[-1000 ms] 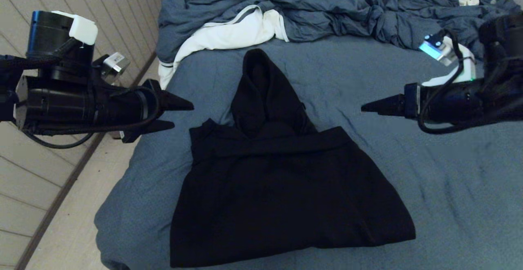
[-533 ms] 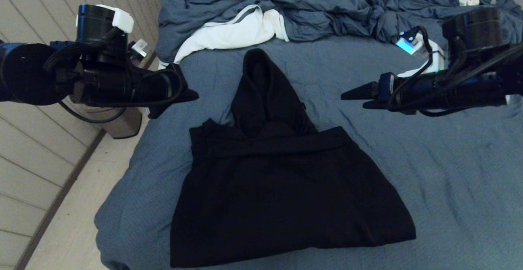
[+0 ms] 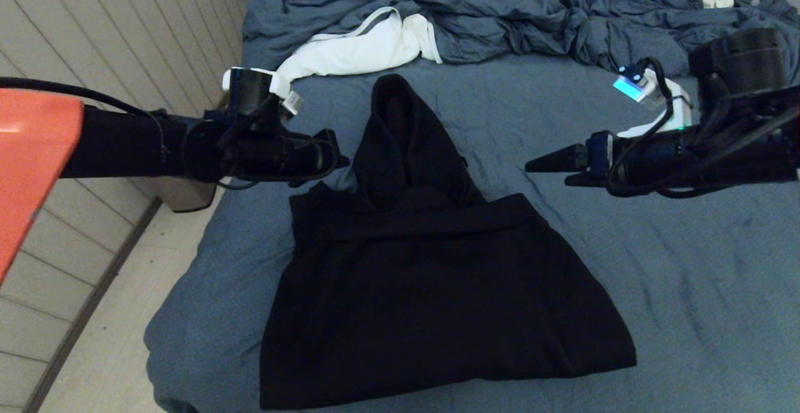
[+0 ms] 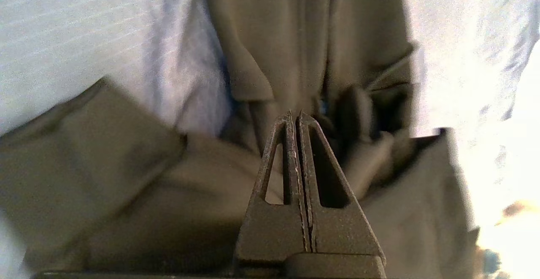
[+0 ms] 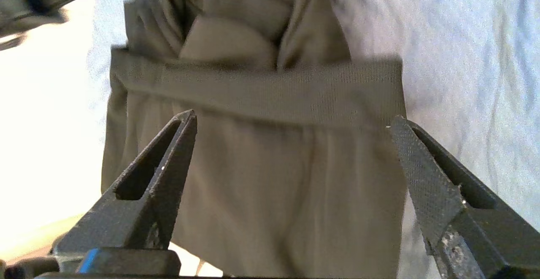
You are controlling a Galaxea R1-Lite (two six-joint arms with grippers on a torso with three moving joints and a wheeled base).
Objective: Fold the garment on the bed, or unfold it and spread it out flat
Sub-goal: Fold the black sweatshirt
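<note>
Left pincer (image 3: pixel 334 157) — now beside garment (image 3: pixel 431 288)

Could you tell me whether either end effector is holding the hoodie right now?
Neither: the left end effector is shut empty above the hoodie; the right end effector hangs open.

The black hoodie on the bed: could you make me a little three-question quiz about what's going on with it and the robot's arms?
1. True or false: the left gripper has its jaws shut, with nothing between them.
2. Which gripper has its jaws wide open: a) left, b) right, c) both?
3. What white thing lies beyond the tip of the hoodie's hood, at the edge of the rumpled comforter?

Key
1. True. The jaws are pressed together above the hoodie.
2. b. The right gripper hovers over the bed, beside the hoodie.
3. A white cloth with a dark stripe.
</note>
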